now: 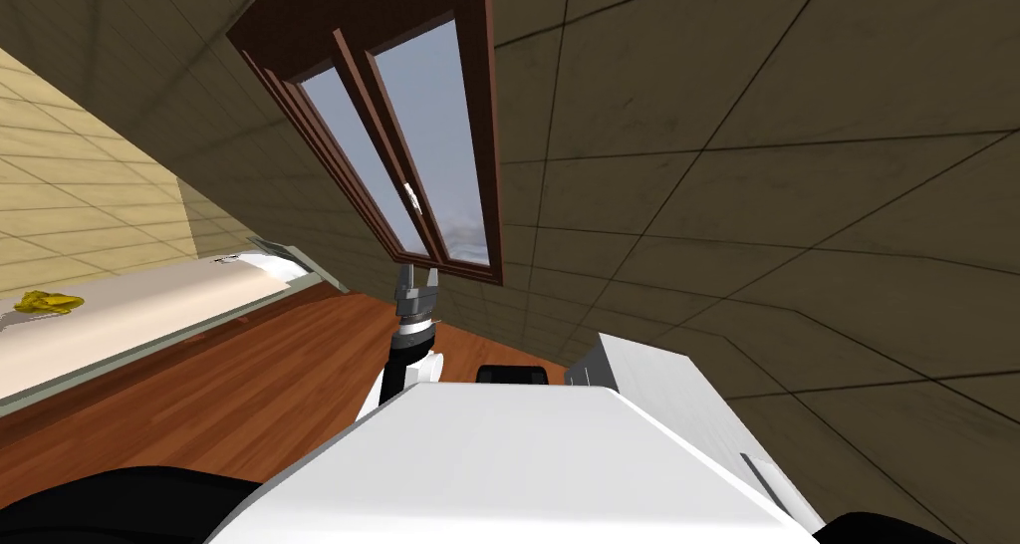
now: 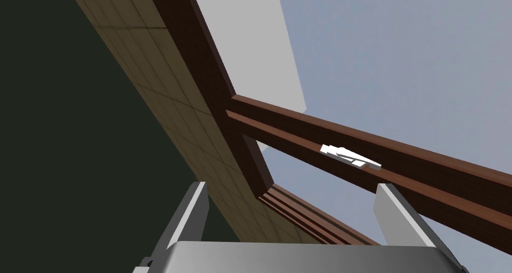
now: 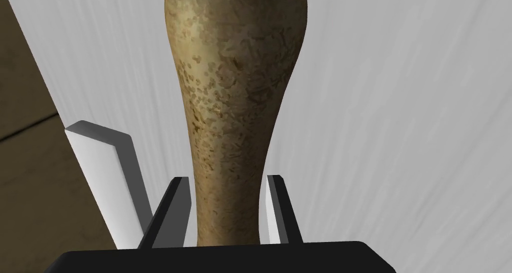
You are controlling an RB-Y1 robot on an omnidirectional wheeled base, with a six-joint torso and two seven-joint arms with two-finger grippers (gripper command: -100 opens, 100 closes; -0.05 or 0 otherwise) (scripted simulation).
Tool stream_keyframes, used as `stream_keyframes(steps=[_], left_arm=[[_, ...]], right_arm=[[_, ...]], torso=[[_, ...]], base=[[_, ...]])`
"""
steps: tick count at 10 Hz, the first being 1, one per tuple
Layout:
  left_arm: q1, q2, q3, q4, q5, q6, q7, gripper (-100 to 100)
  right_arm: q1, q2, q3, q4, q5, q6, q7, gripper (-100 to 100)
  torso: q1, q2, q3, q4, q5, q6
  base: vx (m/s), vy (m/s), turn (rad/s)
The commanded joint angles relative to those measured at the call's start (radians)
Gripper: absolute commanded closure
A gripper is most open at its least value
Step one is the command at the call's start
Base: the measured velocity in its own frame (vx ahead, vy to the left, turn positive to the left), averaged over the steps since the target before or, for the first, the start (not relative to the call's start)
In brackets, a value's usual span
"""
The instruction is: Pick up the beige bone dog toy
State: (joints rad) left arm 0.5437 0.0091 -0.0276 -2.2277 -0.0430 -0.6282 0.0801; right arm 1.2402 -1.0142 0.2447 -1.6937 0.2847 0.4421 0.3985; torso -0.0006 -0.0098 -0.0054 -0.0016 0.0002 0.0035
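My right claw (image 3: 227, 181) grips the beige bone toy (image 3: 235, 85) by its narrow shaft, bulb jutting toward twelve o'clock, a white surface (image 3: 400, 110) behind it, the shaft centred between both fingers, while my left claw (image 1: 418, 279) idles open.

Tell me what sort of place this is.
Probably a room in a house, which one unclear: brown-framed window in a tiled wall, wood-plank floor, long beige counter. The right gripper is shut on a mottled beige bone toy.
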Motion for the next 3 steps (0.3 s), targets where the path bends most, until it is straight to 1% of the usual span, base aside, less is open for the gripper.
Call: stream_keyframes(steps=[1,2,3], left_arm=[[0.000,0.000,0.000,0.000,0.000,0.000,0.000,0],[0.000,0.000,0.000,0.000,0.000,0.000,0.000,0],[0.000,0.000,0.000,0.000,0.000,0.000,0.000,0]], right_arm=[[0.025,-0.020,-0.007,-0.035,-0.004,0.013,-0.004,100],[0.015,-0.010,-0.005,-0.019,-0.001,0.006,-0.002,100],[0.017,-0.011,-0.005,-0.021,-0.001,0.007,-0.003,0]], torso=[[0.000,0.000,0.000,0.000,0.000,0.000],[0.000,0.000,0.000,0.000,0.000,0.000],[0.000,0.001,0.000,0.000,0.000,0.000]], base=[[0.033,0.016,-0.048],[0.013,0.009,-0.011],[0.000,0.000,0.000]])
